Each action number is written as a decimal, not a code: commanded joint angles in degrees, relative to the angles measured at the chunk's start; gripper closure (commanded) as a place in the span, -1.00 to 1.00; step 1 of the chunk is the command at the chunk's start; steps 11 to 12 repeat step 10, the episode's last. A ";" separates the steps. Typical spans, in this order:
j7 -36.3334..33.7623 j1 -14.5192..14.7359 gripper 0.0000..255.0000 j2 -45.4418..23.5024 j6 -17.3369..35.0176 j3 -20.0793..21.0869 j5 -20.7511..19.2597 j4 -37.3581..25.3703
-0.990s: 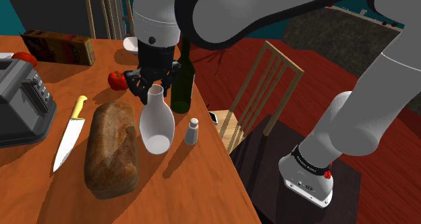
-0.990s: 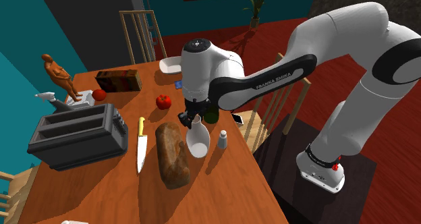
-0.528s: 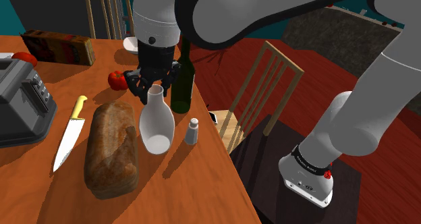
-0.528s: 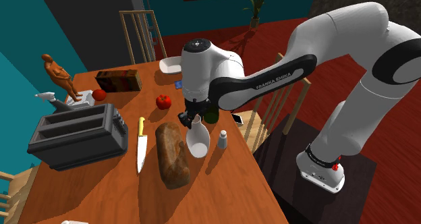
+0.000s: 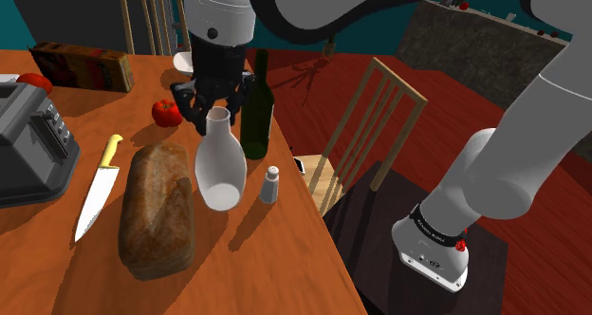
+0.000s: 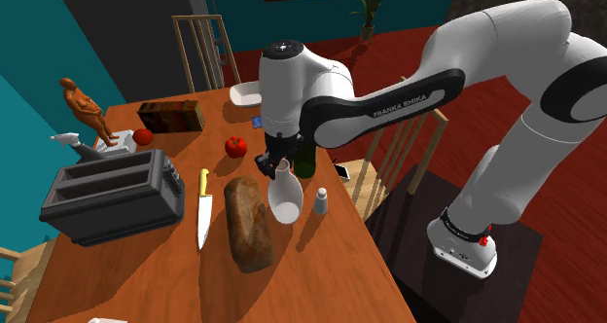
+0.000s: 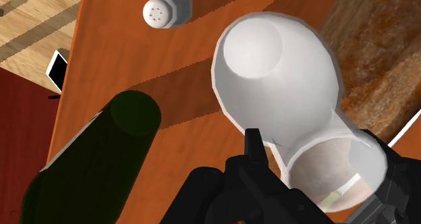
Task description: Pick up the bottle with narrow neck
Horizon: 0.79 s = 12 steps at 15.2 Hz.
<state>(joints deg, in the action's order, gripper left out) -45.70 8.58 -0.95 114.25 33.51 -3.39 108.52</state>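
The gripper (image 5: 217,112) is clamped on the narrow neck of the white bottle (image 5: 220,166). The wrist view shows a black finger (image 7: 255,152) pressed against each side of the neck, just under the flared lip. The bottle hangs upright below the hand over the wooden table (image 5: 256,266). I cannot tell whether its rounded base has cleared the surface or is touching it.

In the shoulder view, a dark green bottle (image 5: 256,114) stands at the gripper's 3 o'clock, just beside the fingers. A small salt shaker (image 5: 270,185) sits at the white bottle's 4 o'clock, near but apart. The bread loaf (image 5: 157,209) lies at its 8 o'clock, close to the belly. Farther out, a tomato (image 5: 168,112) is at the gripper's 9 o'clock and a knife (image 5: 98,190) lies beyond the loaf.

The step in hand looks like the lift itself. To do it well, I judge the hand should rise straight up toward 12 o'clock. Any drift toward 3 o'clock could knock the green bottle over. The wide body is heavy below a slim neck, so a slow, steady rise should stop it swinging. If the grip slides, the flare at the lip should catch on the fingers.
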 commanded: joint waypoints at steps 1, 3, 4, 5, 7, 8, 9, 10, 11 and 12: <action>0.31 -0.07 1.00 0.33 -1.76 -0.05 0.26 -1.51; 0.45 -0.08 1.00 0.51 -3.27 -0.07 0.40 -2.87; 0.52 -0.09 1.00 0.58 -4.03 -0.07 0.46 -3.57; 0.57 -0.09 1.00 0.63 -4.79 -0.07 0.50 -4.28; 0.66 -0.09 1.00 0.70 -6.31 -0.07 0.57 -5.76; 0.70 -0.09 1.00 0.71 -7.08 -0.07 0.58 -6.52; 0.71 -0.09 1.00 0.72 -7.19 -0.07 0.59 -6.62; 0.71 -0.09 1.00 0.71 -7.20 -0.07 0.59 -6.63; 0.71 -0.09 1.00 0.71 -7.20 -0.07 0.59 -6.63; 0.71 -0.09 1.00 0.71 -7.20 -0.07 0.59 -6.63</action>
